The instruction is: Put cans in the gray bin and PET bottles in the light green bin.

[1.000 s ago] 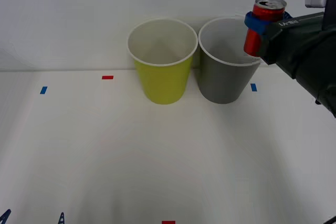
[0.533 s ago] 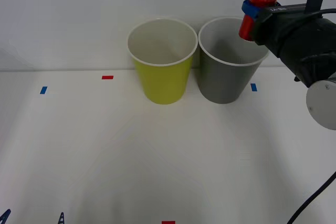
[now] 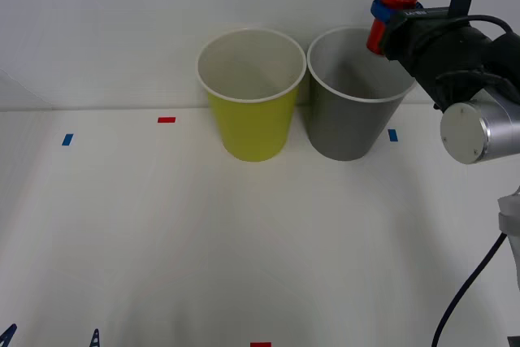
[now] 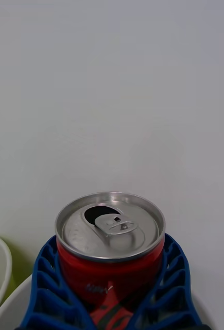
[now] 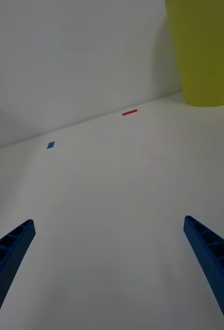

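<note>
A small red can (image 3: 393,7) with a silver top is held upright in my right gripper (image 3: 385,15), which is shut on it, above the far right rim of the gray bin (image 3: 348,123). In the right wrist view the can (image 4: 110,234) sits between the blue ribbed fingers (image 4: 44,289), pull-tab opening facing up. The light green bin (image 3: 250,123) stands just left of the gray one; its wall (image 5: 207,51) shows in the left wrist view. My left gripper (image 5: 112,268) hangs open over bare table at the near left. PET bottles are out of view.
Red tape marks (image 3: 166,119) and blue tape marks (image 3: 67,140) dot the white table (image 3: 244,241). A white wall rises close behind both bins. The left fingertips (image 3: 94,337) peek in at the front view's bottom edge.
My right arm has carried the can leftward and farther back, from beside the gray bin's right edge to above its far right rim. The left arm and both bins have stayed still.
</note>
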